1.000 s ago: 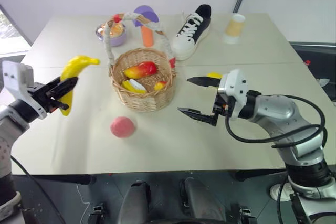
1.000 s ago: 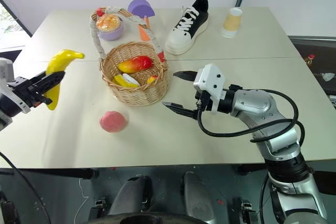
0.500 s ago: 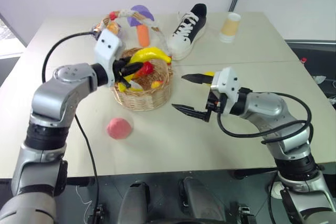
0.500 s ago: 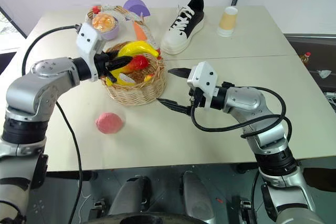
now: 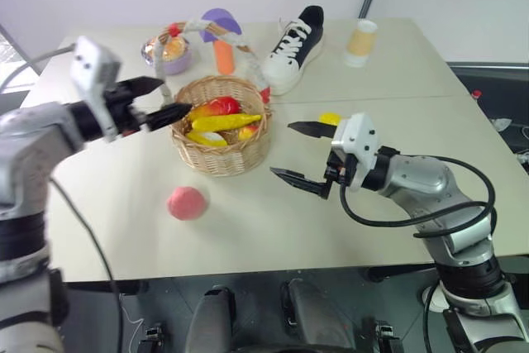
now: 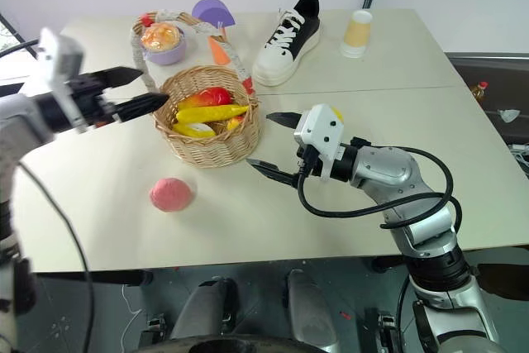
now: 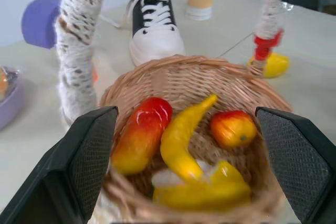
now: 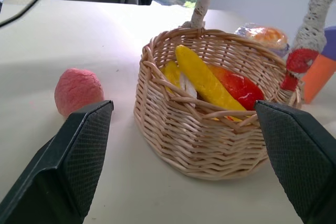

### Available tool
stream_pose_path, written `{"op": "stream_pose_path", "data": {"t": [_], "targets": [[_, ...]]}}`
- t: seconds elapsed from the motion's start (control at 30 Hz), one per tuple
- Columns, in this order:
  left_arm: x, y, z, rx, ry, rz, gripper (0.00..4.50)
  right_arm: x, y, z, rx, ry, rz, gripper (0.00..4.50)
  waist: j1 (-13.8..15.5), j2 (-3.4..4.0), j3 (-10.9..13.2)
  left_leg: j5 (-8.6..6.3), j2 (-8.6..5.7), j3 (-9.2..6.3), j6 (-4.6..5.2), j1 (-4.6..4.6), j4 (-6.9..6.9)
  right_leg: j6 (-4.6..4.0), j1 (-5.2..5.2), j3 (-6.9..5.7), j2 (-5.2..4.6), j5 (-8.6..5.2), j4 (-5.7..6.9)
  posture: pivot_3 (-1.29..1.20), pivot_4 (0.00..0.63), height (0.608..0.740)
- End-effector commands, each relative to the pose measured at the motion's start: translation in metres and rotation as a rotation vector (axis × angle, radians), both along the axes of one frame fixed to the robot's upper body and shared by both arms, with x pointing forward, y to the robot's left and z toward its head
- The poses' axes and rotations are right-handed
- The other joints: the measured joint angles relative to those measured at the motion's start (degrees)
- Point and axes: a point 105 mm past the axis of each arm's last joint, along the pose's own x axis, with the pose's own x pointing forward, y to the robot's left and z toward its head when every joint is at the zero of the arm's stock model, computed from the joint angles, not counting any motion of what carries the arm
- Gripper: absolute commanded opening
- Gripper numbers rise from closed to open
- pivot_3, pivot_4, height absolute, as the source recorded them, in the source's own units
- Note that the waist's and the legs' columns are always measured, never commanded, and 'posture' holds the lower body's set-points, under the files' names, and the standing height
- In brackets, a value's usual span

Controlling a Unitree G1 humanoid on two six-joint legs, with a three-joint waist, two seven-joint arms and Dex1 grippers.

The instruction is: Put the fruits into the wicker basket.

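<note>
The wicker basket (image 5: 220, 153) stands mid-table with the yellow banana (image 5: 228, 121) lying across a red-yellow mango (image 5: 217, 107) and other small fruit inside it. Just left of the basket's rim my left gripper (image 5: 171, 97) hangs open and empty, pointing at the basket. A pink peach (image 5: 187, 202) rests on the table in front of the basket. To the basket's right my right gripper (image 5: 283, 149) is open and empty. Behind its upper finger lies a yellow lemon (image 5: 332, 118). The left wrist view looks into the basket at the banana (image 7: 181, 140).
At the back of the table stand a black-and-white shoe (image 5: 296, 39), a paper cup (image 5: 361, 43), a purple bowl (image 5: 172, 54) with an orange bun, and a purple-capped mushroom shape (image 5: 223, 39). The basket's tall rope-wrapped handle (image 5: 192, 26) arches over it.
My left gripper carried the banana from the table's left side to over the basket, opened, and drew back to the left. The banana now lies in the basket. My right arm stayed still.
</note>
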Motion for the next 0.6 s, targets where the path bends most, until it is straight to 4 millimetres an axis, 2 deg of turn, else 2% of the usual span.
{"op": "stream_pose_path", "data": {"t": [0.03,0.1,0.17,0.27,0.47,0.6], "targets": [[-0.039,0.007,-0.005,0.047,0.069,-0.134,4.46,-0.007,0.004,0.010,0.023,-0.044,0.044,4.50,-0.4,0.00,0.0,0.00,0.00,0.00,0.00,0.00,0.00,0.00,0.00,0.00,0.00,0.00,-0.01,0.00,0.150,0.740],[-0.052,0.010,-0.019,0.121,0.142,-0.160,4.46,-0.007,0.006,0.009,0.023,-0.041,0.057,4.50,-0.4,0.02,0.0,0.00,0.02,0.03,0.00,0.01,-0.01,-0.02,0.00,0.00,-0.02,-0.01,0.00,0.00,0.150,0.740],[-0.055,0.009,-0.033,0.212,0.173,-0.158,4.46,-0.006,0.007,0.009,0.023,-0.040,0.068,4.50,0.0,0.02,0.0,0.00,0.03,0.01,0.00,0.01,-0.01,-0.05,0.00,-0.01,-0.02,-0.03,-0.01,0.00,0.150,0.740],[-0.063,-0.005,-0.060,0.338,0.229,-0.224,4.46,-0.007,0.012,0.008,0.022,-0.035,0.093,4.50,0.2,0.04,0.0,0.00,0.02,0.01,0.00,0.01,0.00,-0.07,0.03,-0.02,-0.04,-0.05,-0.04,0.00,0.150,0.740],[-0.059,-0.018,-0.090,0.464,0.265,-0.290,4.46,-0.012,0.015,0.008,0.025,-0.031,0.108,4.50,0.0,0.03,0.0,0.00,0.01,0.05,0.00,0.00,-0.02,-0.07,0.00,0.01,-0.01,-0.04,-0.05,0.00,0.150,0.740],[-0.052,-0.015,-0.107,0.557,0.284,-0.291,4.46,-0.015,0.016,0.007,0.029,-0.029,0.106,4.50,-0.3,0.04,0.0,0.00,0.02,0.04,0.01,0.00,-0.02,-0.07,-0.01,0.01,0.04,-0.04,-0.04,0.00,0.150,0.740]]}}
